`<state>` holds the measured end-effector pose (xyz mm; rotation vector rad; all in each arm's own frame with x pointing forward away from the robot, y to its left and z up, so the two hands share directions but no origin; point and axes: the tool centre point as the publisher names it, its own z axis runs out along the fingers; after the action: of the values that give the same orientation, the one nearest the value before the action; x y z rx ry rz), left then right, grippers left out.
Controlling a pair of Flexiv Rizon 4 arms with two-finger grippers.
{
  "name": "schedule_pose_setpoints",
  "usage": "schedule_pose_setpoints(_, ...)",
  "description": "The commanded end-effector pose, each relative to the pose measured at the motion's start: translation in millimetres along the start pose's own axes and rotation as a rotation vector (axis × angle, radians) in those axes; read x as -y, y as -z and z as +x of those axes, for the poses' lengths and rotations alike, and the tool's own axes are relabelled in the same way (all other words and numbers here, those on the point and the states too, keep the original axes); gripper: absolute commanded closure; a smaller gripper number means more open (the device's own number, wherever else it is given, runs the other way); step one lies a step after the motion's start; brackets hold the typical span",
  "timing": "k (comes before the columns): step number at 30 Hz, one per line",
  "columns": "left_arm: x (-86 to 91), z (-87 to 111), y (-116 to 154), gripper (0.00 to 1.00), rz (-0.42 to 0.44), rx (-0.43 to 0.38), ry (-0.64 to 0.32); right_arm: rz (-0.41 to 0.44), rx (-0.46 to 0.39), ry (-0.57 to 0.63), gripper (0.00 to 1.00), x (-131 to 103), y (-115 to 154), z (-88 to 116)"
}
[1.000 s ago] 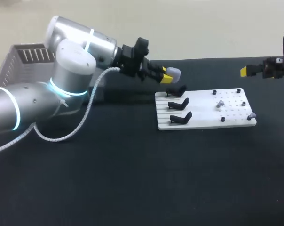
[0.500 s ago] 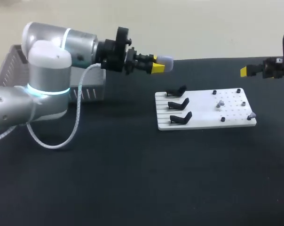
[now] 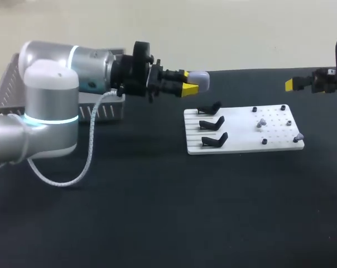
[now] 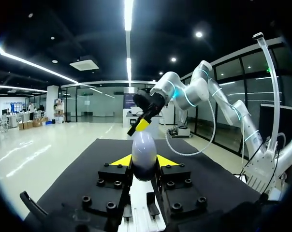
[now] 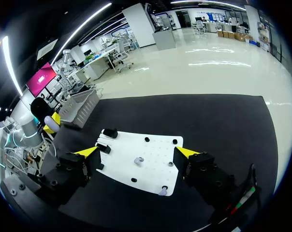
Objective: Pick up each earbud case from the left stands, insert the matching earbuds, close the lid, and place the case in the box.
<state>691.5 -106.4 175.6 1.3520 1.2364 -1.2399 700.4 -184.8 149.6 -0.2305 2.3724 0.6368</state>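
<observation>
Our left gripper (image 3: 188, 82) clenches the pale lilac egg-shaped earbud case (image 4: 144, 145) by its sides. We judge it light, hard and slippery, best pinched mid-body.

The right claw (image 5: 137, 152) gapes wide, white board (image 5: 122, 166) with loose earbuds (image 5: 138, 159) ahead.

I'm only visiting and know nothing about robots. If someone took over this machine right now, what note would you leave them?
Left gripper: shut on the pale egg-shaped earbud case, held in the air between the grey slatted box and the white board.
Right gripper: open and empty, off the board's right end.
Done: all three black stands are empty.
Left: two small pale earbuds lie on the board. Fit them into the case, close it and put it in the box. The box's contents cannot be seen.
</observation>
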Motion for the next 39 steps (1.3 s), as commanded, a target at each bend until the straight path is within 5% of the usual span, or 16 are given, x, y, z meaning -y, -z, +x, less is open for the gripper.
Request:
schedule_pose_setpoints(1,7.9,0.0,-4.0,1.00,-0.085,0.005,-0.002,0.000,0.000,0.001,0.00,0.0,0.3,0.2)
schedule_pose_setpoints(39,12.1,9.1,3.5,1.00,0.005,-0.011,-0.071,0.000,0.000,0.001,0.00,0.0,0.3,0.2)
